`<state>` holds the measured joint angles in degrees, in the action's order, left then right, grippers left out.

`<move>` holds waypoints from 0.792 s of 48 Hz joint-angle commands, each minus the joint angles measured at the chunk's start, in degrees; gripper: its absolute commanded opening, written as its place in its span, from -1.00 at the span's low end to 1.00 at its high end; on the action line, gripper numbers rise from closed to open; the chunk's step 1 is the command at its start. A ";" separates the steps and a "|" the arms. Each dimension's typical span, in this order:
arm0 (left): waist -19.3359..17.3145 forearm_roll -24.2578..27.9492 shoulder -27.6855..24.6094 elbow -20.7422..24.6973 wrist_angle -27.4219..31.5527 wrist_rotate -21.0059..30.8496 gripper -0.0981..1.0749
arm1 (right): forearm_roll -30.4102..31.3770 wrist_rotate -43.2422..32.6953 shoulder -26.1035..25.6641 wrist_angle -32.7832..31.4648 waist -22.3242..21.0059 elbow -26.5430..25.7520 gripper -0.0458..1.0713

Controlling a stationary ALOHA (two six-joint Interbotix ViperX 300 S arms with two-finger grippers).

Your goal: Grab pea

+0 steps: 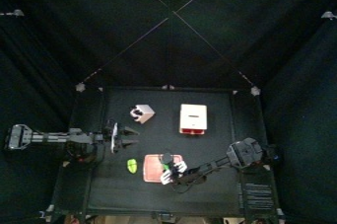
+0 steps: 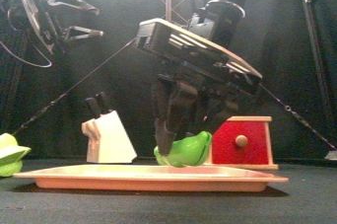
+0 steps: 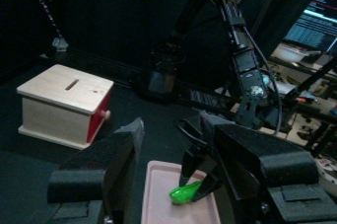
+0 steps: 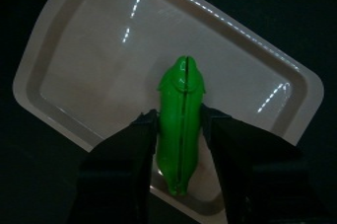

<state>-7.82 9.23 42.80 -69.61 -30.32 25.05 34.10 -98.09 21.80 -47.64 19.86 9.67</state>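
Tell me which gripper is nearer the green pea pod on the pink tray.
Right. The right gripper has its jaws on either side of the green pea pod over the pink tray; the left gripper hangs off to the tray's side.

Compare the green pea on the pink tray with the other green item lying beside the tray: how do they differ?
The pea is long, slim and mid-green; the other green item looks shorter and brighter, more yellow-green. The pea lies on the pink tray; the other item lies on the black table, apart from the tray. The right hand has a jaw on each side of the pea; no hand is at the other item. Both are small beside the tray.
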 commanded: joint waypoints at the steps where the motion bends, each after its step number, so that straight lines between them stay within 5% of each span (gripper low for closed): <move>1: -0.09 -0.18 0.00 0.62 -0.26 -0.09 0.64 | 0.62 0.09 -2.72 -0.09 -0.18 -0.79 0.34; 38: -0.35 -0.44 0.00 0.09 -0.26 -0.09 0.64 | 0.97 0.00 -3.16 -1.32 -0.44 -0.88 0.34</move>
<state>-7.91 8.88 42.80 -70.31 -30.32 25.05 34.80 -98.17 21.88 -47.99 19.60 9.67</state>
